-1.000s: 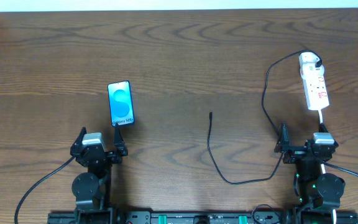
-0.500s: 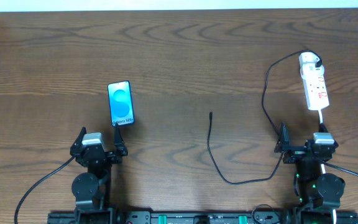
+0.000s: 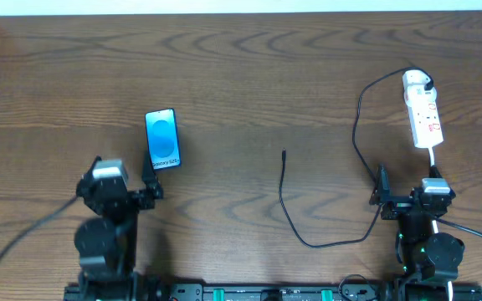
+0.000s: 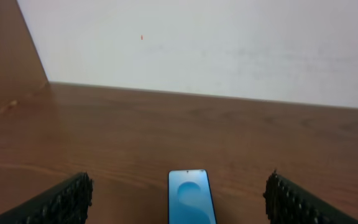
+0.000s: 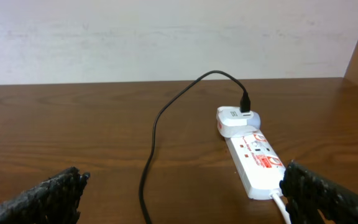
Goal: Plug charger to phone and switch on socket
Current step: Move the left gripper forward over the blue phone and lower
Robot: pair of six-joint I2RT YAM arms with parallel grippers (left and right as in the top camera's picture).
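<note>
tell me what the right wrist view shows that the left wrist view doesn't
Only the right wrist view: the socket with a white adapter plugged in at its far end and the charger cable curving away from it. Only the left wrist view: the phone, screen lit blue. Both: the wooden table and a white wall behind.

Both low: left arm [image 3: 105, 201], right arm [image 3: 425, 205]; jaws spread wide.

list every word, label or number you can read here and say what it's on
"Galaxy S25": dark print at the near end of the slim blue-screened smartphone, small and only just legible from overhead.
Red markings on the long white plastic power strip: too small and blurred to read in either view.
Nothing else shows readable text.
</note>
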